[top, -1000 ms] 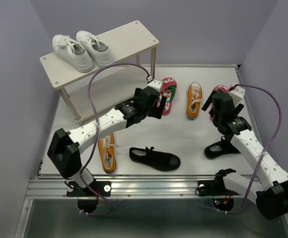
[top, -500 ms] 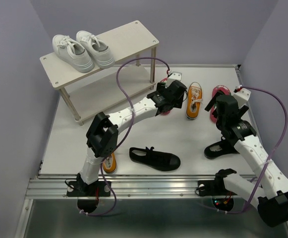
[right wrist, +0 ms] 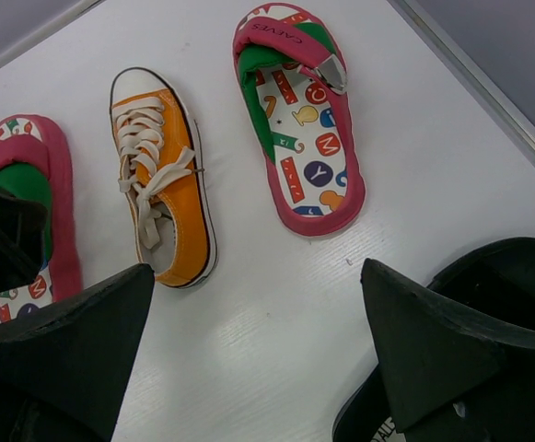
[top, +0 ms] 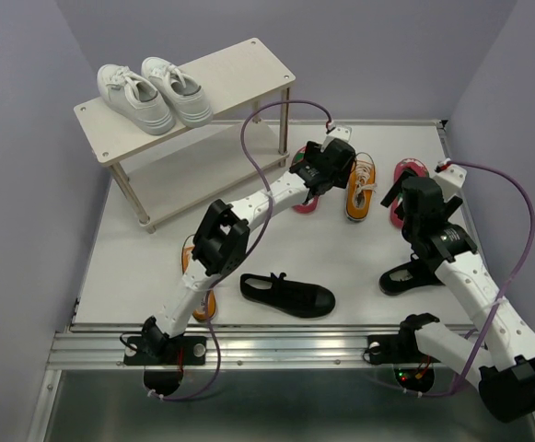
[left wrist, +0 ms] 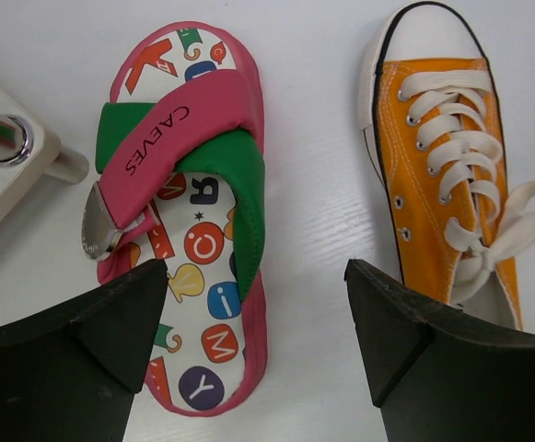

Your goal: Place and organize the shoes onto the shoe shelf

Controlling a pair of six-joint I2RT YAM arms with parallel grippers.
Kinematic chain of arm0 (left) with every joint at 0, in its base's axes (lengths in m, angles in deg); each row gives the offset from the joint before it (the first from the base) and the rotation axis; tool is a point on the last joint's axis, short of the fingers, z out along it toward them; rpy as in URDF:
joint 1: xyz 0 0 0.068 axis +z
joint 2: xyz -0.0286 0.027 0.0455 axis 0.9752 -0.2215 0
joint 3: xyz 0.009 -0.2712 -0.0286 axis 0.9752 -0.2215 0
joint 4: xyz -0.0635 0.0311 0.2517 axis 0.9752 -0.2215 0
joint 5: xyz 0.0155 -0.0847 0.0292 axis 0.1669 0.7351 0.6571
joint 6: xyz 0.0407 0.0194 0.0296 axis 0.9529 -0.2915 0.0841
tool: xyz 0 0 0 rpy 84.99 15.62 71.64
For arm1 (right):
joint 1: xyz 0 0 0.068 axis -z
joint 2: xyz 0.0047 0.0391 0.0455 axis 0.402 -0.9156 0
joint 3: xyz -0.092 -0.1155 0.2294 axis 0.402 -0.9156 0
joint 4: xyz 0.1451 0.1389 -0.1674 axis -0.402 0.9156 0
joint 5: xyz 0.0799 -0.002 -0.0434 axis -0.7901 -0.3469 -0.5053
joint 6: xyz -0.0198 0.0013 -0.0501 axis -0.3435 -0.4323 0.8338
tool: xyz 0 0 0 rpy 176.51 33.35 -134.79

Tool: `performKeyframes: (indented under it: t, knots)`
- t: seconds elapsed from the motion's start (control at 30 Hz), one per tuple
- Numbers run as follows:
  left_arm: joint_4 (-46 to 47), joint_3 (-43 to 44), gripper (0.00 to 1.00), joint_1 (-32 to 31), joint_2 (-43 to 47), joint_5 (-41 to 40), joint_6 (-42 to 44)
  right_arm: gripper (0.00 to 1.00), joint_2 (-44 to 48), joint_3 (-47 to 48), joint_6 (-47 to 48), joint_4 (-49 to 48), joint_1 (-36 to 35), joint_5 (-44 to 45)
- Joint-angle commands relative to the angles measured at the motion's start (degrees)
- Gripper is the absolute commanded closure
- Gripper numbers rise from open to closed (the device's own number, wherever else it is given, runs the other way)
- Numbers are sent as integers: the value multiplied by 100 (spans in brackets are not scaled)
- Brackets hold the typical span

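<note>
My left gripper (left wrist: pixel 256 267) hovers with its jaws wide apart over a red flip-flop (left wrist: pixel 198 249). The flip-flop lies on the table (top: pixel 341 249) by a leg of the shelf (top: pixel 239 69), with an orange sneaker (left wrist: pixel 442 184) just to its right. My right gripper (right wrist: pixel 256 272) is spread open too, holding nothing, near the other flip-flop (right wrist: pixel 304 138) and a black shoe (right wrist: pixel 488 276). The white sneakers (top: pixel 152 92) sit side by side on the shelf's top board.
</note>
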State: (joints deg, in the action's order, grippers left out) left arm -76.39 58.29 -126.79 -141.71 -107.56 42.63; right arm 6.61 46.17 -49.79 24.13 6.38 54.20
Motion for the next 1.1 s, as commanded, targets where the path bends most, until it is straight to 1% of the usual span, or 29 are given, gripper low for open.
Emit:
performKeyframes:
  t: [0.0,0.03,0.13,0.23,0.27,0.37,0.53,0.77,0.83,0.87,0.9,0.97,1.03,1.07]
  knots:
    - [614,118,12,63,4,-81,393,0,-34,9,11,-41,1,196]
    - [868,57,13,71,4,-186,472,0,-43,8,11,-41,1,195]
    - [1125,-14,16,115,-127,-205,534,0,-69,26,11,-59,1,187]
    - [1099,214,18,177,-390,-100,560,0,-95,52,20,-59,1,187]
    - [1099,293,20,177,-444,-91,578,0,-95,61,28,-59,1,178]
    - [1134,320,24,177,-593,-64,604,0,-69,61,55,-59,1,178]
    - [1178,364,28,186,-787,-99,587,0,-43,26,81,-59,1,169]
    - [1169,531,44,221,-1059,-30,490,0,-16,26,64,-59,1,108]
    - [1134,522,55,221,-964,23,516,0,19,26,55,-50,1,90]
    - [1117,496,63,212,-911,24,534,0,36,17,55,-50,1,64]
    - [1099,469,80,212,-849,6,551,0,62,8,55,-50,1,72]
    - [1038,417,100,212,-586,-55,648,0,71,-18,64,-50,1,38]
    - [1011,329,100,203,-358,-99,666,0,72,-18,55,-41,1,28]
    - [1011,250,100,195,-78,-108,692,0,80,-18,55,-41,1,28]
